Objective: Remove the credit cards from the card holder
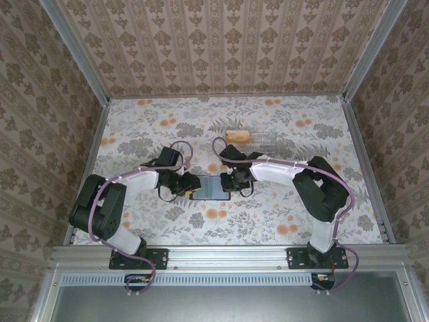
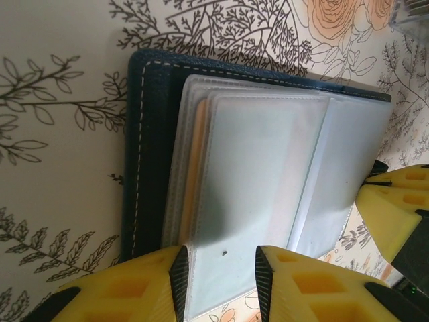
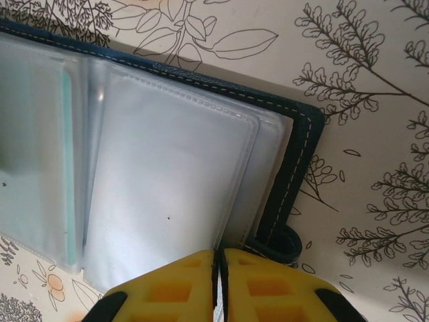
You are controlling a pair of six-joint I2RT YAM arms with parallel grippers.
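Note:
The dark navy card holder (image 1: 209, 188) lies open and flat on the floral table, between my two grippers. In the left wrist view its cover (image 2: 151, 134) frames a stack of clear sleeves (image 2: 268, 174), and a tan card edge (image 2: 194, 168) shows inside one. My left gripper (image 2: 218, 278) stands open, its yellow fingers straddling the near edge of the top sleeve. My right gripper (image 3: 219, 268) is shut on the edge of a clear sleeve (image 3: 167, 194) beside the holder's navy rim (image 3: 295, 161). A teal card edge (image 3: 67, 154) shows in the other half.
A clear plastic box (image 1: 258, 137) with an orange item (image 1: 238, 136) at its left end lies just behind the holder. A corner of the box (image 2: 412, 13) also appears in the left wrist view. Patterned walls enclose the table on three sides.

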